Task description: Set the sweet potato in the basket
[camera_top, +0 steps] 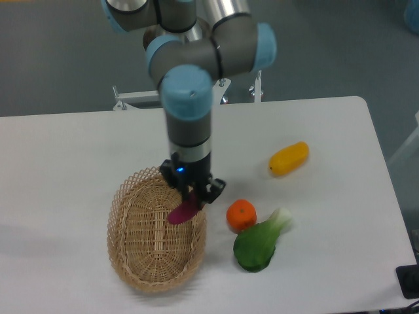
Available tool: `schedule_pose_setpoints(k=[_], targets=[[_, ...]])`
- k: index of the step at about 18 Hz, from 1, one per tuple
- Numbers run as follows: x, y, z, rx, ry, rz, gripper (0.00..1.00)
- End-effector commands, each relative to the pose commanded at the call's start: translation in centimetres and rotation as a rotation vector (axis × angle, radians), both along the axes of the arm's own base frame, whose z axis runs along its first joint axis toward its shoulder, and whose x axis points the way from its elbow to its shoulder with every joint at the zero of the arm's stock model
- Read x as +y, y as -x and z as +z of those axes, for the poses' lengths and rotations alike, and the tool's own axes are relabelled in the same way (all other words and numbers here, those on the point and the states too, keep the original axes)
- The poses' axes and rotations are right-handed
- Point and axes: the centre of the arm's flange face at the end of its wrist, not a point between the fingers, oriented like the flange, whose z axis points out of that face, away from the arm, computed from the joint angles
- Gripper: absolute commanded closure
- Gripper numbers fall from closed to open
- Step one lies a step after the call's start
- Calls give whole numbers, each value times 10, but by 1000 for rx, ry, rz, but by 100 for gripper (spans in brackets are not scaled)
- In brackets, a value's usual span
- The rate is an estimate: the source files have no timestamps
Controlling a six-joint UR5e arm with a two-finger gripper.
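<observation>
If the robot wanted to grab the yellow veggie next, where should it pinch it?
Probably around the middle of the yellow vegetable, coming straight down from above. It lies flat on the table, long and slanted, so the pincer would close best across its narrow width. Nothing sits close beside it. Right now the pincer is busy holding the sweet potato over the basket.

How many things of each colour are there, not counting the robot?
Purple: 1, the sweet potato, held in the gripper over the basket
Tan: 1, the basket
Orange: 1, the round orange fruit
Yellow-orange: 1, the oblong vegetable
Green: 1, the leafy vegetable
Total: 5
</observation>
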Motion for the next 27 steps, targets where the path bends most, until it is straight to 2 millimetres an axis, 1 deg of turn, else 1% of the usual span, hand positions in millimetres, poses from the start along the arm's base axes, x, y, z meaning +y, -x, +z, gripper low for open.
schedule_pose_setpoints(k=[2, 4, 5, 8, 10, 11, 12, 14, 15, 18, 20, 22, 23, 25, 27], targets=[[11, -10, -24, 27, 36, -23, 59], [17, -22, -39, 37, 68, -45, 57], [17, -26, -45, 36, 78, -51, 57], [17, -27, -48, 34, 82, -53, 57], [17, -27, -50, 33, 84, -56, 51], [18, -27, -49, 34, 83, -57, 41], [18, -27, -48, 35, 82, -57, 26], [20, -25, -44, 42, 74, -60, 7], [21, -24, -40, 45, 68, -56, 0], [26, -20, -20, 66, 37, -55, 0], [32, -13, 5, 92, -3, -36, 0], [29, -8, 27, 108, -38, -16, 0], [23, 0, 42, 123, -56, -5, 0], [17, 13, 63, 148, -86, 6, 0], [1, 42, 93, 179, -116, 39, 0]])
